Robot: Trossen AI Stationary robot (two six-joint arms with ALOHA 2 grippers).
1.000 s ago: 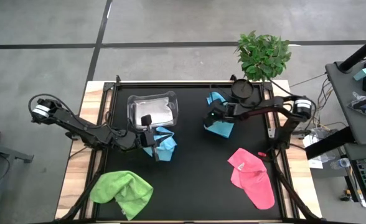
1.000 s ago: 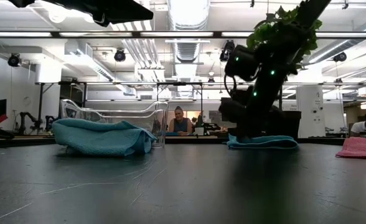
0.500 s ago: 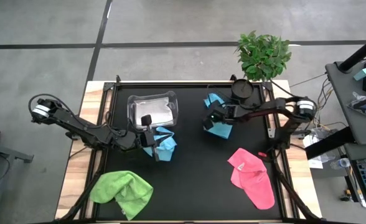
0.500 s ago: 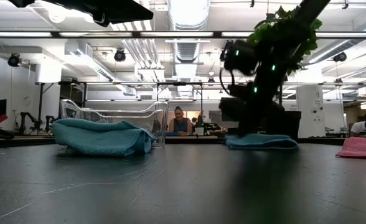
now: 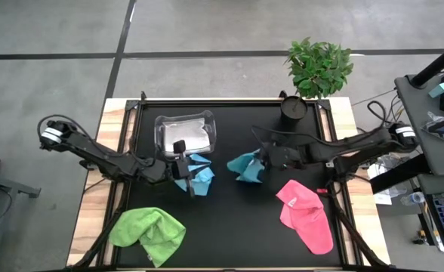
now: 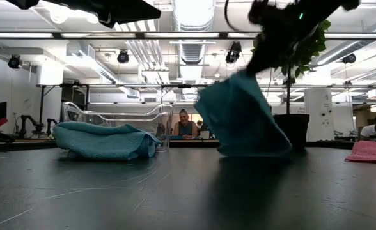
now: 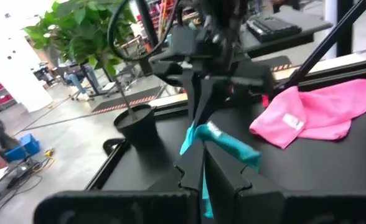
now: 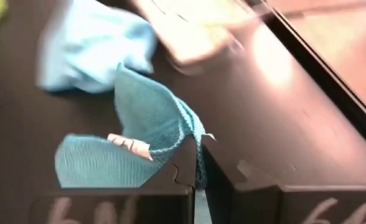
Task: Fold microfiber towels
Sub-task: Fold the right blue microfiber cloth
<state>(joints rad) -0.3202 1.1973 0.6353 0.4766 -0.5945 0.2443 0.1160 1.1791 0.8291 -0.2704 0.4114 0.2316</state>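
Four towels are on my surface [image 5: 229, 227], and in my judgement none is folded yet, so nearly all the work is left. My right claw [image 5: 264, 156] is near the middle of the surface, clenched on one edge of a light blue towel [image 5: 246, 165]; in the low view this towel hangs lifted from the claw, its lower part touching the surface. My left claw [image 5: 183, 172] is just beside the clear tub [image 5: 184, 132], over the second light blue towel [image 5: 199, 174]. In its wrist view the fingers are pressed together with no cloth between them, so I believe it is hovering empty above that towel, which lies crumpled. The tub is empty. The green towel [image 5: 148, 231] lies bunched at the near left corner, the pink towel [image 5: 306, 214] at the near right, both untouched. A potted plant [image 5: 318, 69] stands at the far edge.
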